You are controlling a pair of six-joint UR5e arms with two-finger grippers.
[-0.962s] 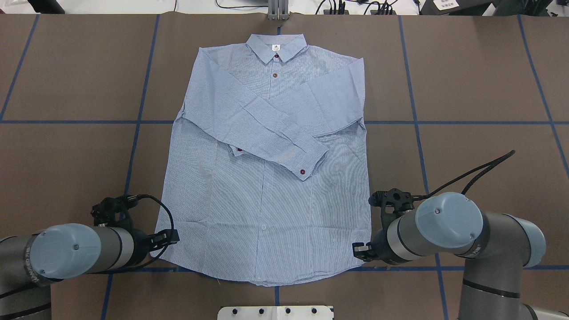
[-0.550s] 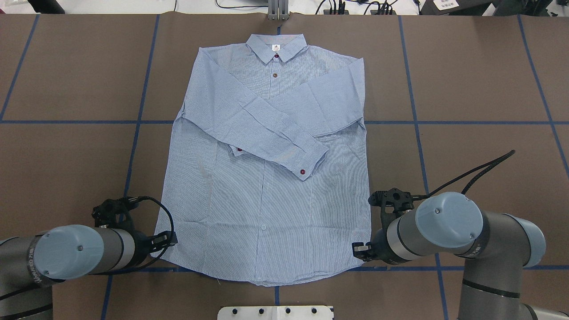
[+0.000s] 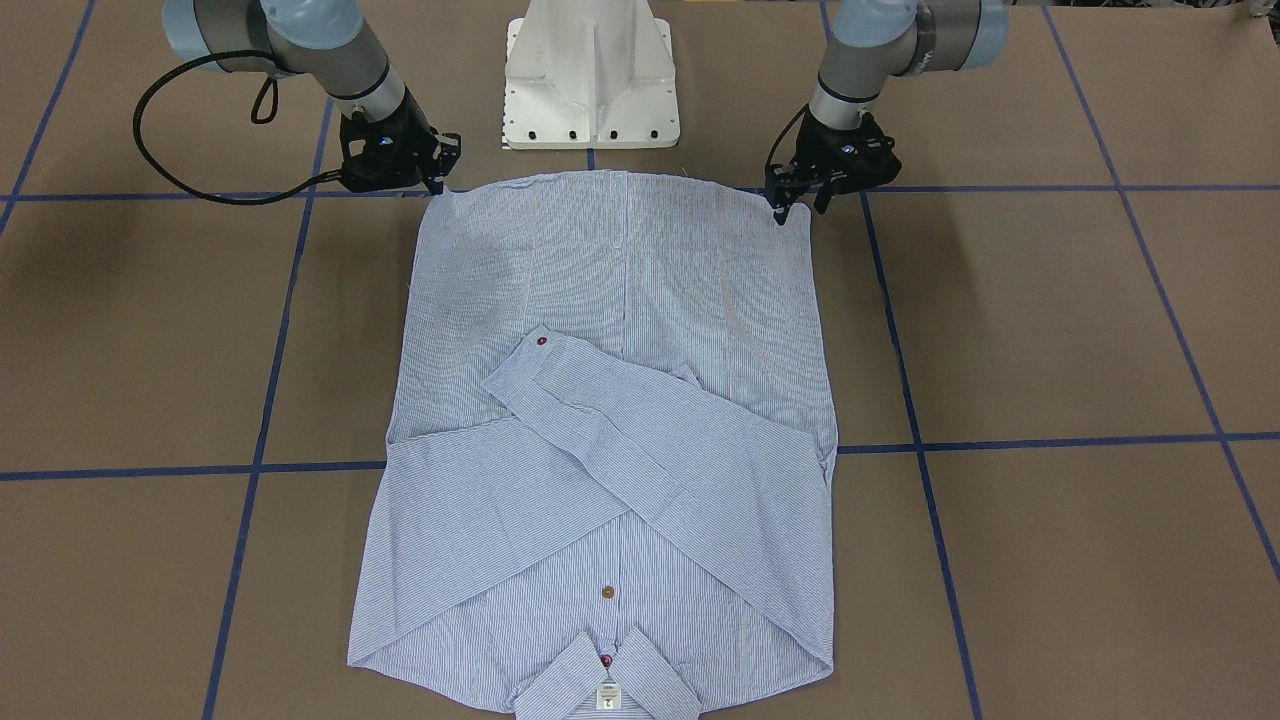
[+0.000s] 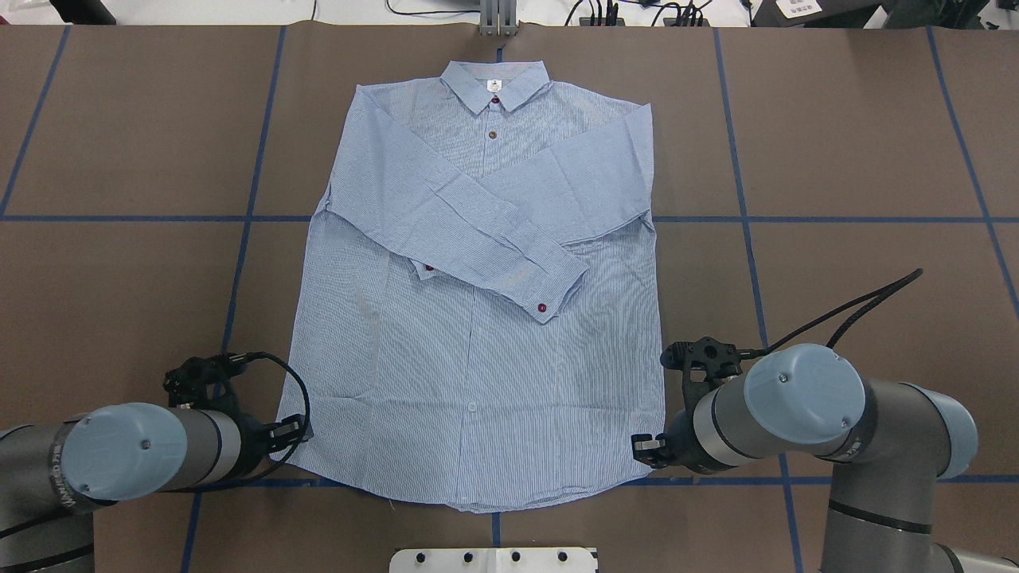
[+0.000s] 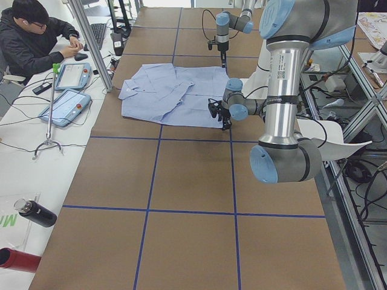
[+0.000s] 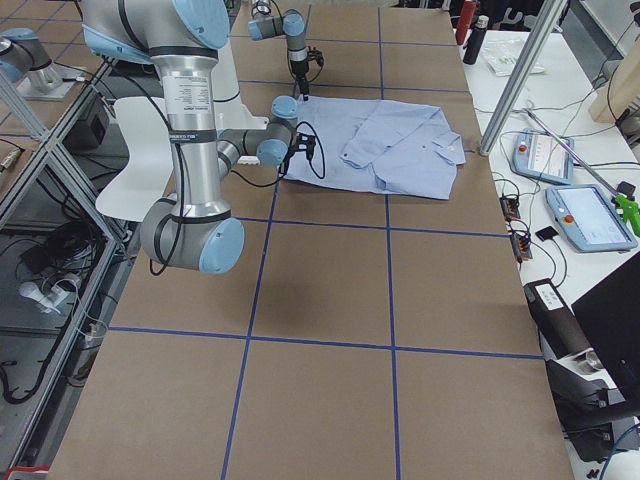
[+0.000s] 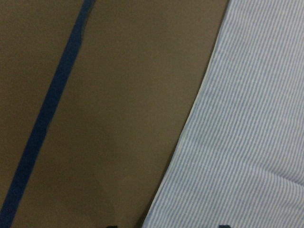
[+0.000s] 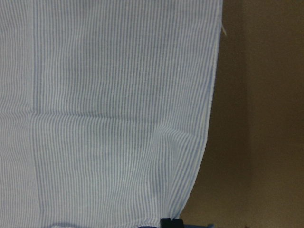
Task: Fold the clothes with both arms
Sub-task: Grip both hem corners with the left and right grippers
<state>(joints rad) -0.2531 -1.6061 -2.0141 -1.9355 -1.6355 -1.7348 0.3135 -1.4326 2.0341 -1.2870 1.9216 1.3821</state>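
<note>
The light blue striped shirt lies flat, front up, collar at the far edge and both sleeves crossed over the chest. My left gripper sits low at the near left hem corner, open; the left wrist view shows the shirt's edge running between its fingertips. My right gripper is at the near right hem corner, shut on the shirt, and the cloth puckers up just ahead of it.
The white pedestal base stands just behind the hem. Blue tape lines grid the brown table. Brown table shows on both sides of the shirt. A person sits at a side desk with control tablets.
My left gripper has stayed at the left hem corner. The right arm and the shirt have not moved.
</note>
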